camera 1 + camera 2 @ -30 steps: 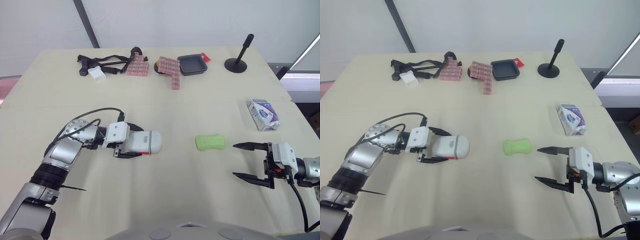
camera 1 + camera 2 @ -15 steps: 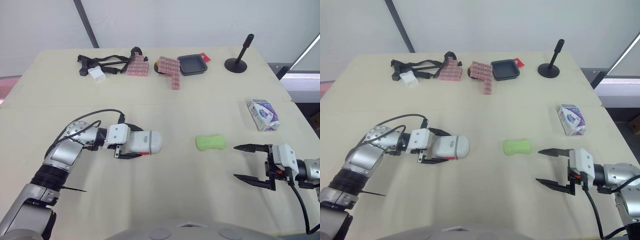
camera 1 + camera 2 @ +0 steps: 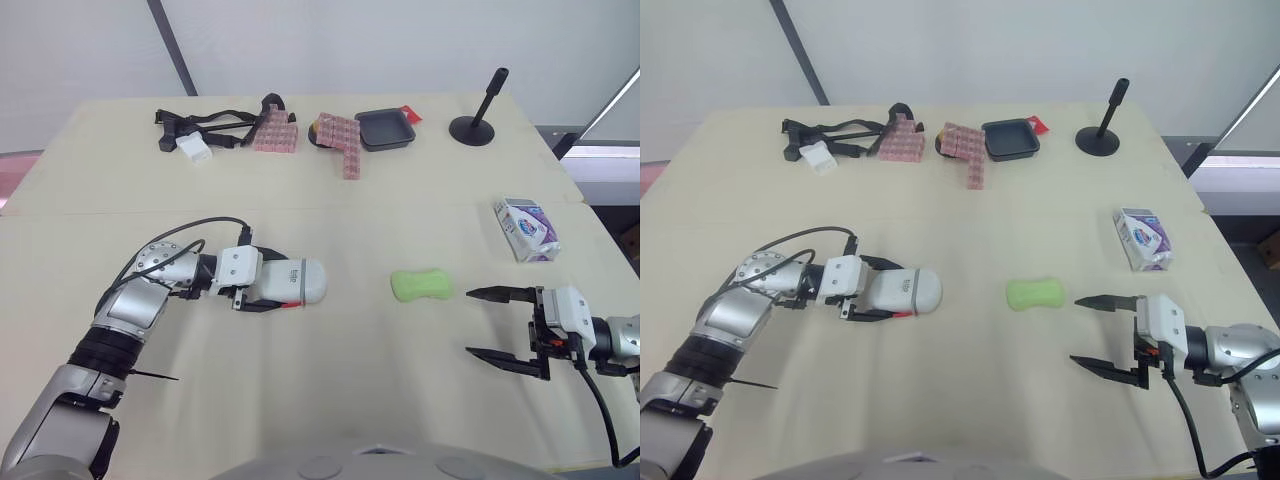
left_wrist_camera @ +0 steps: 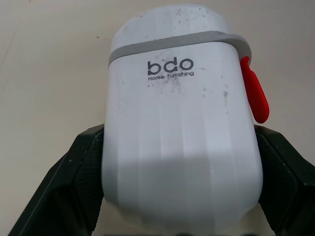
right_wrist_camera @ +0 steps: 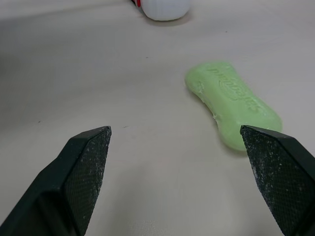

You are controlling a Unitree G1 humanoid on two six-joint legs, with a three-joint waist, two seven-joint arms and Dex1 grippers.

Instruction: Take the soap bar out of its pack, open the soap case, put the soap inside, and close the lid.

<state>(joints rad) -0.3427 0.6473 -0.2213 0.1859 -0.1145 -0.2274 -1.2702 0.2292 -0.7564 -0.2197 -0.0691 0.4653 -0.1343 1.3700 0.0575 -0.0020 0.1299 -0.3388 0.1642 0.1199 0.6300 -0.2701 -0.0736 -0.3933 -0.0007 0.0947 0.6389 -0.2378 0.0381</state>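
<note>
Soap bar (image 3: 421, 285) — unwrapped, bare on the table, centre-right | soap case (image 3: 294, 282) lid closed, clamped in left gripper (image 3: 272, 285), centre-left | right gripper (image 3: 470, 320) spread wide, empty, lower right | step: picking up soap — next likely calls for closing the right gripper on the bar

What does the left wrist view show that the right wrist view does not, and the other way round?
The left wrist view adds the left gripper shut on the white soap case, the lettering "bdo Home Furnishing" and the grey seam of the shut lid. The right wrist view adds the green soap bar, lying bare ahead of the open right gripper. Both share the soap case with its red latch, and the beige table.
</note>
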